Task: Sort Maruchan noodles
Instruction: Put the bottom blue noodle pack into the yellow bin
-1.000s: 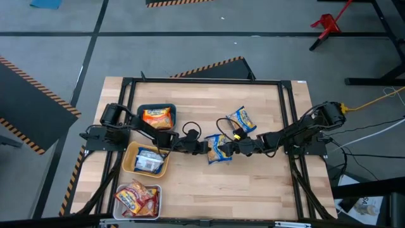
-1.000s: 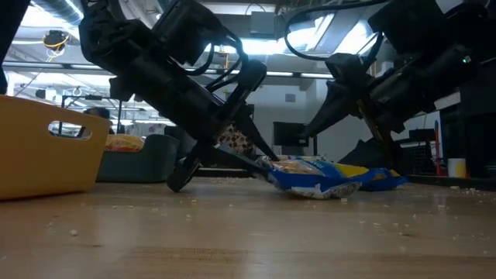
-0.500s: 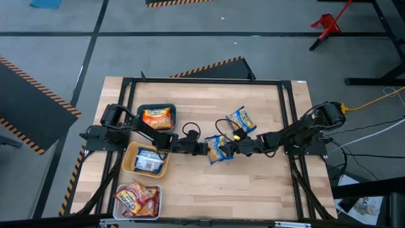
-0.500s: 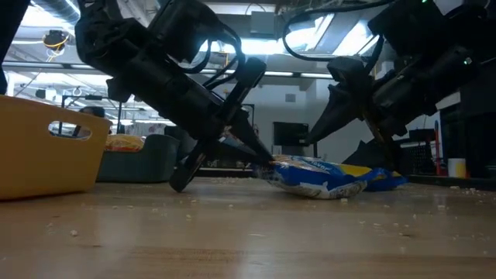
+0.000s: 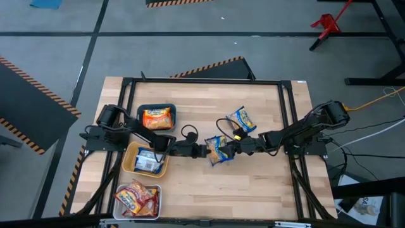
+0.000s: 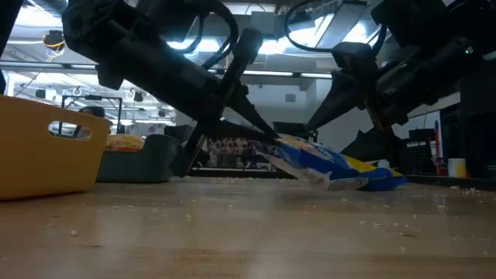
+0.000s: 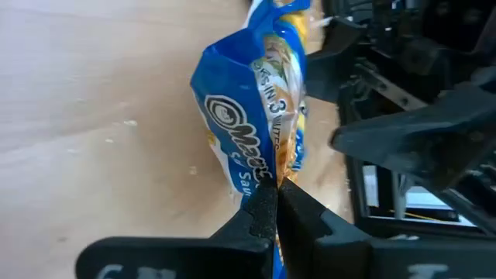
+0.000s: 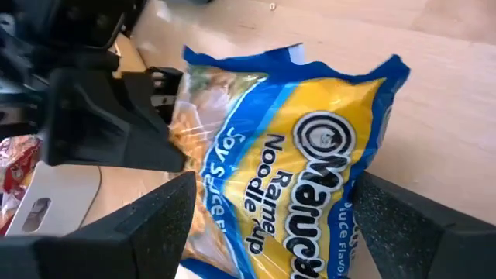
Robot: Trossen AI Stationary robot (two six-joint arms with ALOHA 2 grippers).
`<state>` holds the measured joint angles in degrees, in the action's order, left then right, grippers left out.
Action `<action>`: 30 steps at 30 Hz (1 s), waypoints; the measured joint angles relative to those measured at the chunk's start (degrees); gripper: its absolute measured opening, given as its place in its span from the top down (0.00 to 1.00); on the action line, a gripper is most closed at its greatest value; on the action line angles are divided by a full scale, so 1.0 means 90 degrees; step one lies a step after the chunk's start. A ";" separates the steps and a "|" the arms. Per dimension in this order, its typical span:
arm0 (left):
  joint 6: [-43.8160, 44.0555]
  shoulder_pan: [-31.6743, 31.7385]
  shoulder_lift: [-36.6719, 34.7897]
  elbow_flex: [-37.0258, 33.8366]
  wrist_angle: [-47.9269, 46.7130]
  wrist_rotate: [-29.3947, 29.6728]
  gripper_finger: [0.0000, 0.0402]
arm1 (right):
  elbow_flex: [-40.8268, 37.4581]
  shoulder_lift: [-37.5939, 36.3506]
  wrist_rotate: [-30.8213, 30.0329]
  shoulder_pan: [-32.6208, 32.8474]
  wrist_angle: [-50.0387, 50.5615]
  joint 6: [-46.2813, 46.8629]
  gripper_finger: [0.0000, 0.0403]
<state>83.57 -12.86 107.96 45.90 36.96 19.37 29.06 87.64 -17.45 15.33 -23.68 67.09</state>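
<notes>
A blue Maruchan noodle packet (image 5: 218, 151) lies between my two grippers at the table's middle. My left gripper (image 5: 206, 151) is shut on it from the left. My right gripper (image 8: 271, 225) stands open, one finger on either side of the packet's right end (image 8: 310, 155). A second blue packet (image 5: 242, 119) lies flat farther back. An orange packet sits in the teal tray (image 5: 169, 109), a blue one in the yellow tray (image 5: 130, 158), and red ones in the white tray (image 5: 158, 190). My left gripper pinches the blue packet's crimped edge (image 7: 273, 174) between its two fingertips (image 7: 263, 213). It comes from the table's left and slants a little downward. The held end is raised, the packet tilts, and its other end (image 6: 353, 184) rests on the table. Whether my right gripper touches the packet, I cannot tell.
The three trays stand in a row along the table's left side. Bare wood lies toward the near edge (image 5: 215, 196). Crumbs are scattered over the tabletop (image 6: 232, 225). A black frame (image 5: 209, 81) runs round the table.
My left gripper has risen with the packet's left end, so the packet now tilts up from the table. Its right end has stayed down.
</notes>
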 joint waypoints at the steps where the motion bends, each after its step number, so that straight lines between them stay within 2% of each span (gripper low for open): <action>1: 0.0002 -0.0016 -0.0026 0.0004 0.0009 0.0016 1.00 | 0.0000 0.0000 0.0013 0.0000 -0.0011 0.0000 0.22; 9: -0.0016 -0.0222 -0.0454 0.0026 -0.0008 0.0263 1.00 | 0.0054 0.0000 0.0260 0.0000 -0.0386 -0.0041 0.22; 16: -0.0071 -0.0348 -0.0980 0.0026 -0.0314 0.0388 1.00 | 0.0575 0.0000 0.0515 -0.0005 -0.0159 -0.0581 0.22; 22: -0.0194 -0.0539 -0.1675 0.0023 -0.1251 0.0738 1.00 | 0.1140 0.0000 0.0482 -0.0005 0.0389 -0.1002 0.22; 30: -0.0359 -0.0798 -0.2646 0.0040 -0.2338 0.1474 1.00 | 0.1589 -0.0002 0.0614 0.0002 0.0476 -0.1367 0.22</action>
<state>80.34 -20.04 84.14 46.26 15.92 32.64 43.36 87.61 -11.92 15.35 -19.40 54.79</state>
